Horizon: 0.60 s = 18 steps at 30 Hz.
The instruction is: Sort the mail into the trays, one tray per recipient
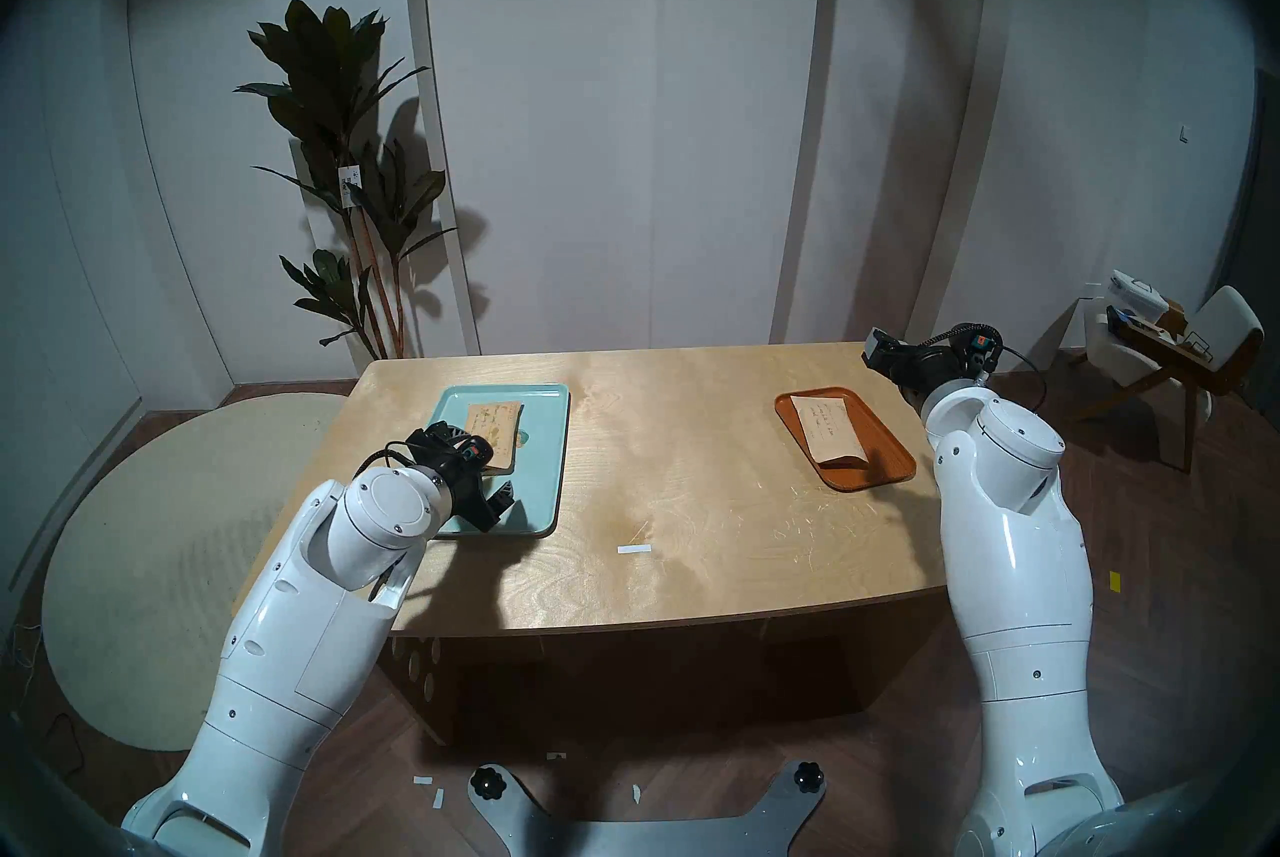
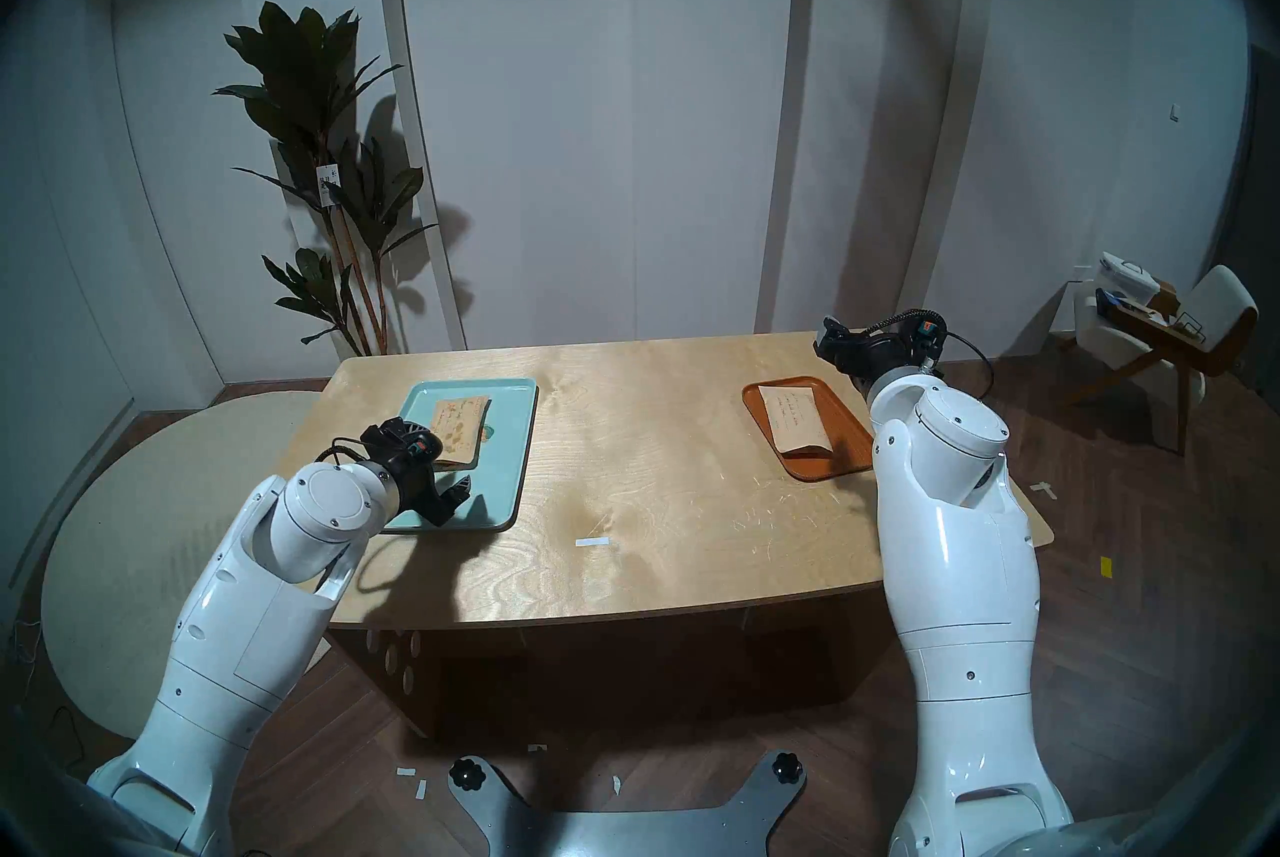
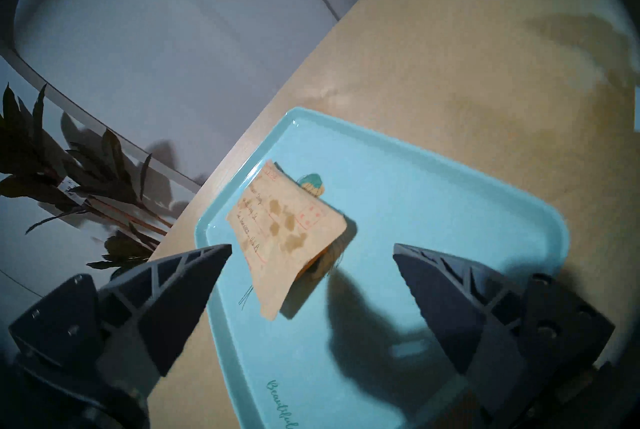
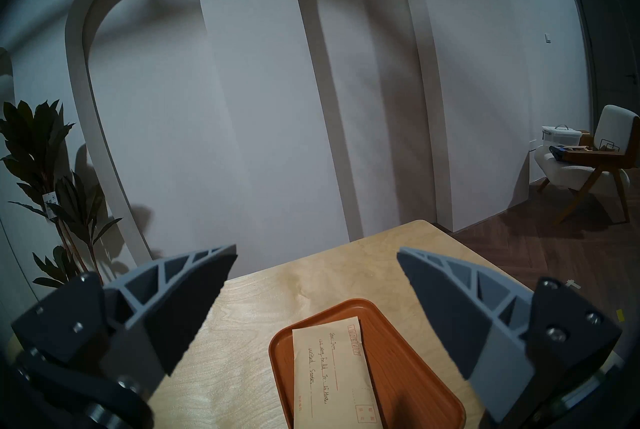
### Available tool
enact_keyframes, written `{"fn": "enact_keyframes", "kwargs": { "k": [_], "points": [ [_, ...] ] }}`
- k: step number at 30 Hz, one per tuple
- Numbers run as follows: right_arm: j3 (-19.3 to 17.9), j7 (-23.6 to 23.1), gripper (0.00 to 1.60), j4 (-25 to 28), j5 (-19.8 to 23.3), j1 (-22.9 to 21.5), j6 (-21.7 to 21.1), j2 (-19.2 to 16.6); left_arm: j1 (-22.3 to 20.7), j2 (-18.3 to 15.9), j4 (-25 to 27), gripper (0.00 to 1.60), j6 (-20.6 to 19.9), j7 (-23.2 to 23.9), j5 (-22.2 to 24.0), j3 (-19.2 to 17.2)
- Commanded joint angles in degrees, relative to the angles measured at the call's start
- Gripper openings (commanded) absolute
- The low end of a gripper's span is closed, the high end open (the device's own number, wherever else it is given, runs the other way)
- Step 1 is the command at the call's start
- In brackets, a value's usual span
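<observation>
Both hands wide open, empty; risk of left hand (image 3: pixel 311 253) snagging blotched envelope (image 3: pixel 287 234), dragging it off mint tray (image 3: pixel 450 196).

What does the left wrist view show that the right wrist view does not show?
Only the left wrist view shows the mint-green tray with the blotched envelope lying in it, under the open left gripper.

Only the right wrist view shows most of the paler envelope, lying in the orange-brown tray, the open right gripper, and a chair on the floor.

Both show the wooden table, the plant, the white wall, and jaws holding nothing.
</observation>
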<state>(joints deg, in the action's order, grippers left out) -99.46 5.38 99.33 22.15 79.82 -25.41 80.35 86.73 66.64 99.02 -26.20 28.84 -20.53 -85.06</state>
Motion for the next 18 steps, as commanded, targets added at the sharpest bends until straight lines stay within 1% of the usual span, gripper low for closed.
{"fn": "enact_keyframes", "kwargs": {
  "k": [1,3,5,8,9,10,11,12,13,15,16,18],
  "points": [
    [-0.1,-0.1,1.60,0.9,0.1,-0.7,0.3,-0.1,-0.3,3.0,6.8,1.60,-0.6,2.8,7.4,-4.8],
    [0.0,0.0,1.60,0.9,0.1,-0.7,0.4,-0.1,-0.2,4.6,8.6,1.60,-1.7,3.6,10.3,-6.3],
    [0.0,0.0,1.60,0.8,0.1,-0.7,0.4,-0.1,-0.6,6.3,9.6,1.60,-3.4,3.7,12.3,-7.3],
    [0.0,0.0,1.60,0.8,0.2,-0.7,0.4,-0.2,-0.8,9.3,12.2,1.60,-6.5,3.8,16.2,-9.3],
    [0.0,0.0,1.60,0.8,0.2,-0.7,0.4,-0.2,-1.0,9.5,12.4,1.60,-7.3,3.5,17.0,-9.5],
    [0.1,0.0,1.60,0.8,0.2,-0.7,0.4,-0.3,-0.8,10.6,13.4,1.60,-8.6,3.4,18.4,-10.0],
    [0.1,0.0,1.60,0.8,0.2,-0.7,0.4,-0.3,-0.8,10.6,13.4,1.60,-8.6,3.4,18.4,-10.0],
    [0.1,0.1,1.60,0.8,0.2,-0.7,0.4,-0.3,-0.6,12.2,14.1,1.60,-11.1,3.3,20.8,-10.4],
    [0.1,0.1,1.60,0.8,0.3,-0.7,0.4,-0.3,-0.4,12.3,14.2,1.60,-12.2,3.3,22.0,-10.0],
    [0.1,0.1,1.60,0.8,0.3,-0.7,0.4,-0.3,0.1,13.7,14.6,1.60,-14.5,2.9,24.0,-9.9],
    [0.1,0.1,1.60,0.8,0.3,-0.7,0.4,-0.3,0.1,13.7,14.6,1.60,-14.5,2.9,24.0,-9.9],
    [0.1,0.1,1.60,0.9,0.4,-0.7,0.4,-0.4,0.4,15.6,15.8,1.60,-18.0,2.0,27.0,-11.0]
  ]
}}
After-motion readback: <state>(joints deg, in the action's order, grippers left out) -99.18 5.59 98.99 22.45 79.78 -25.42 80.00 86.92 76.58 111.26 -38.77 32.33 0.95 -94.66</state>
